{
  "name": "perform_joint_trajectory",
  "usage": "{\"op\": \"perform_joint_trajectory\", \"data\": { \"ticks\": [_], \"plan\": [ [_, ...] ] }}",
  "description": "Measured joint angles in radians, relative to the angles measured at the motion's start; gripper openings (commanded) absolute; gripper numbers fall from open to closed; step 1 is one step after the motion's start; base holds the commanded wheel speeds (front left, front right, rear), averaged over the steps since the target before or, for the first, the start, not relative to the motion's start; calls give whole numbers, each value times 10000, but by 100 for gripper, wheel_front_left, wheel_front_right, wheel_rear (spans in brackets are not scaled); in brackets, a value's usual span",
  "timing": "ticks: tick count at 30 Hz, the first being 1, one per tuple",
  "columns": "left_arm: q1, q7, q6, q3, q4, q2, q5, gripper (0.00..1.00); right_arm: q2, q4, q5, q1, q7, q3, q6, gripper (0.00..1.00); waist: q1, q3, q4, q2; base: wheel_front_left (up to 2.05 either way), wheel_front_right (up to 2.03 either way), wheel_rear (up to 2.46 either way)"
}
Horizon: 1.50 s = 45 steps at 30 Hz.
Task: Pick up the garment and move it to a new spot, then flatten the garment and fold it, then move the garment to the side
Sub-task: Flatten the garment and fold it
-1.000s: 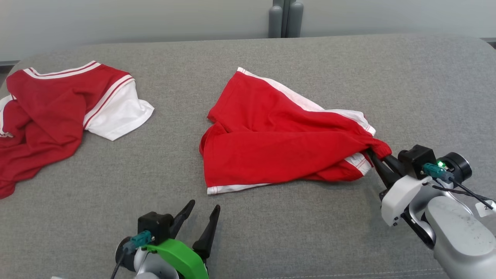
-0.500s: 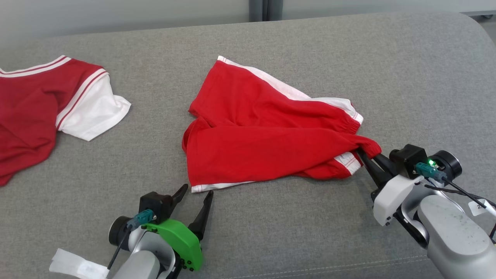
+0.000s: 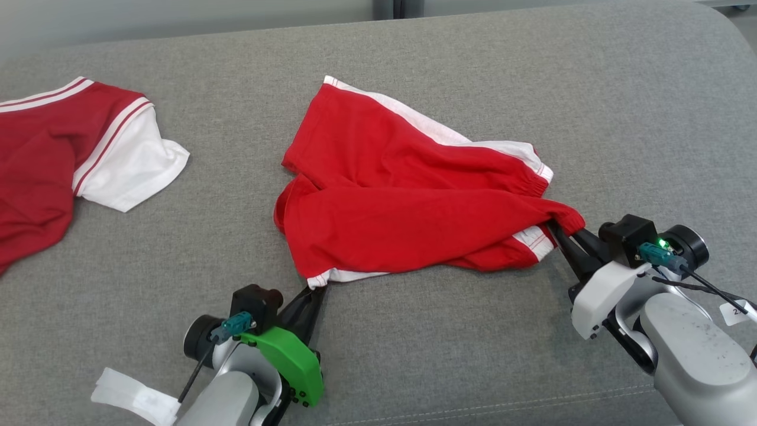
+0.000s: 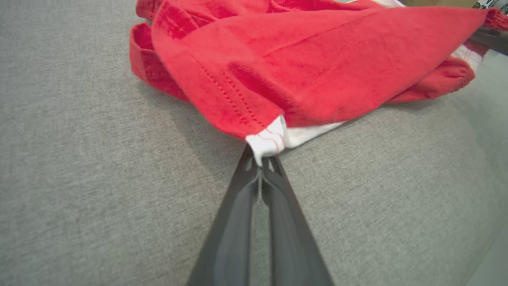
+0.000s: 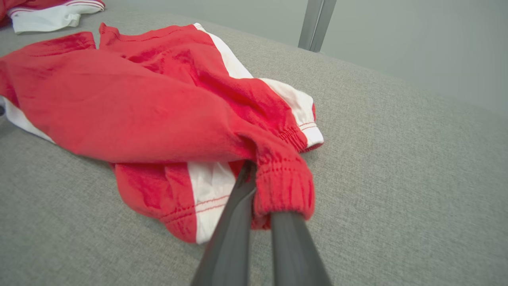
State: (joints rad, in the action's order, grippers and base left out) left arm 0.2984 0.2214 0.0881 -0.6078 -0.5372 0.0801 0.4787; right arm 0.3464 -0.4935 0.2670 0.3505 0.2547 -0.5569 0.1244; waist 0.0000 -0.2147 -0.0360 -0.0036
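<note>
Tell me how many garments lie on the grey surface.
2. The red shorts lie in the middle, pinched by the left gripper and right gripper. The red-and-white shirt lies at the left, partly cut off.

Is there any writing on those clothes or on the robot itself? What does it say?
White tag, lower right of the head view: one dark character, perhaps "2", too small and cut off to be sure.
White strip, lower left of the head view: nothing legible.
Red shorts and red and white shirt: no words or logos visible.
</note>
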Motion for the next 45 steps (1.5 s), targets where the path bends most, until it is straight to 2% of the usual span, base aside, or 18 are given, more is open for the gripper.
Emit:
{"op": "perform_joint_trajectory", "data": {
  "ticks": [8, 15, 18, 23, 28, 33, 36, 39, 45],
  "plan": [
    [138, 221, 10, 330, 144, -40, 10, 0, 2, 79, 105, 2, -2, 61, 0, 0, 0, 45, 85, 0, 0, 0, 0],
    [381, 305, 88, 1066, 1154, -73, 115, 0, -4, 892, 522, 60, 0, 746, 0, 0, 0, 170, 132, 0, 0, 0, 0],
    [690, 303, 88, 2067, 2608, -109, 238, 0, 123, 1703, 506, 199, 0, 1095, -6, 0, 0, 347, 150, 0, 0, 0, 0],
    [890, 305, 98, 3103, 4192, -244, 500, 0, 265, 3154, 405, 558, 0, 1561, -15, 0, 0, 618, 127, 0, 0, 0, 0],
    [844, 318, 130, 3789, 5490, -293, 642, 0, 263, 4746, 458, 712, 2, 2056, -15, 0, 0, 909, 26, 0, 0, 0, 0],
    [575, 349, 130, 4477, 7089, -301, 677, 0, 211, 6566, 1009, 694, 8, 2702, -13, 0, 0, 1185, -142, 0, 0, 0, 0],
    [517, 360, 132, 4489, 7848, -291, 708, 0, 320, 7407, 1375, 540, 15, 3112, -13, 0, 0, 1265, -276, 0, 0, 0, 0],
    [440, 360, 190, 4219, 7977, 10, 667, 0, 556, 7354, 1992, -4, -56, 2838, -13, 0, 0, 1245, -354, 0, 0, 0, 0],
    [293, -817, 217, 3914, 6479, 376, 1275, 0, 663, 6032, 3214, 82, -1837, 1241, -10, 0, 0, 916, -386, 0, 0, 0, 0]
  ]
}}
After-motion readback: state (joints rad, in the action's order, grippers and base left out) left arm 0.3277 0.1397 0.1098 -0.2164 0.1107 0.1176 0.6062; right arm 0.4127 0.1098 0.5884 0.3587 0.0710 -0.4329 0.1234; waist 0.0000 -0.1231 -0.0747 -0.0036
